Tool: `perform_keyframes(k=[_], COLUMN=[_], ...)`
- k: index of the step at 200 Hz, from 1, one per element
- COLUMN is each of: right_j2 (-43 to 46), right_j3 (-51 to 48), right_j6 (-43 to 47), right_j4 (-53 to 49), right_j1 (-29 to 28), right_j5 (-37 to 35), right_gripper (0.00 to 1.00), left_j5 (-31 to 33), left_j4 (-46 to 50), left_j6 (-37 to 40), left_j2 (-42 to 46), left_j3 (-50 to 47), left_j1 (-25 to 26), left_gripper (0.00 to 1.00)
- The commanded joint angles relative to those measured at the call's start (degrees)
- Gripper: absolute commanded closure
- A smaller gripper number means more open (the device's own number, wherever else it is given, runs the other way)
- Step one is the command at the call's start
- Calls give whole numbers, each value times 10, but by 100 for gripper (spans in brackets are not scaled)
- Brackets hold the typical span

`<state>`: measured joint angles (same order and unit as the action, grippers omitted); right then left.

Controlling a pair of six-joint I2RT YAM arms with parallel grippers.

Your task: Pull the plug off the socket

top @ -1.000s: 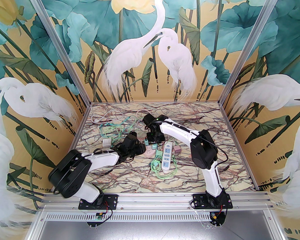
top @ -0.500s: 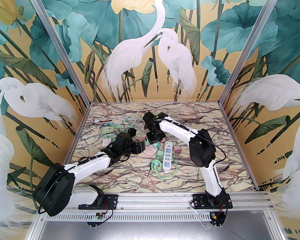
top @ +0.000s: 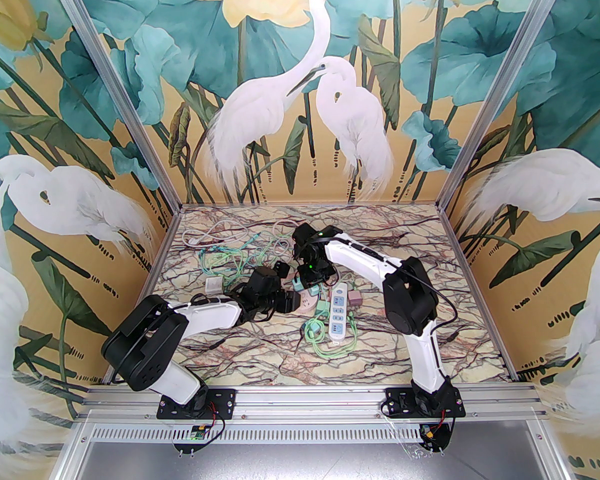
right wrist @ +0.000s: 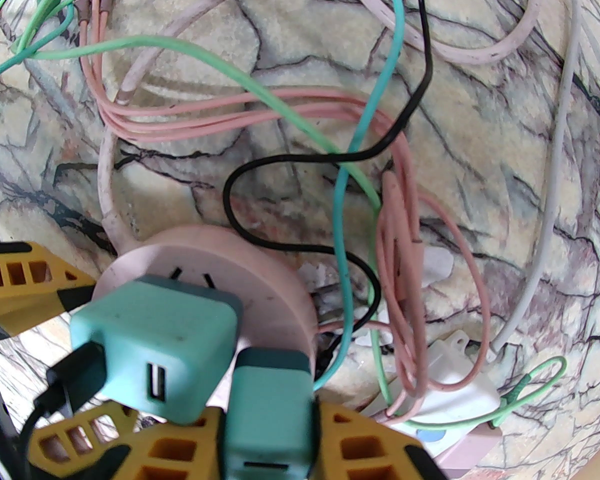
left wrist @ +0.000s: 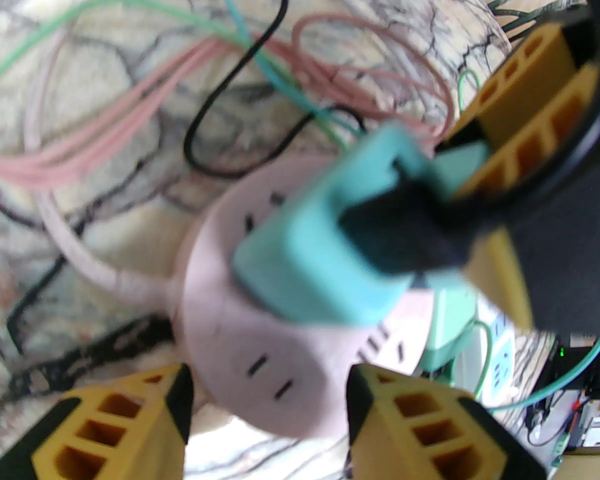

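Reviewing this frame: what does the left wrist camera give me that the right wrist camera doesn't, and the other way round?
Left wrist adds: both fingers of the left gripper, standing apart at the near rim of the round pink socket, and the empty slots on that side of its face. Right wrist adds: the USB port on the teal charger, a grey cable, and a sharp look at the second teal plug pinched by the right gripper. Shared: socket, charger with its black lead, pink cables.

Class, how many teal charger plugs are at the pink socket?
2. One teal charger, black cable attached, sits on the pink socket; the second teal charger is beside it, between the right gripper's jaws. Others may be hidden.
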<state>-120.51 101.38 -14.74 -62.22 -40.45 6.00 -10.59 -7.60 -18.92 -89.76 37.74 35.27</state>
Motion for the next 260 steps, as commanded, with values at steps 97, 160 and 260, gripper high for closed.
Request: perform_keyframes(k=[97, 160, 260], right_j2=[17, -10, 53], right_j3=[-3, 33, -39], right_j6=[-14, -80, -87], right_j4=[0, -25, 50], right_j1=[-3, -32, 38], right_j5=[45, 2, 122], right_gripper=[81, 80, 80], left_j5=[111, 127, 143], left_j4=[15, 52, 99], left_j6=[4, -42, -56], left_j2=[-91, -145, -163], left_j3=[35, 44, 59], left_j1=[54, 77, 80], left_gripper=[49, 55, 57])
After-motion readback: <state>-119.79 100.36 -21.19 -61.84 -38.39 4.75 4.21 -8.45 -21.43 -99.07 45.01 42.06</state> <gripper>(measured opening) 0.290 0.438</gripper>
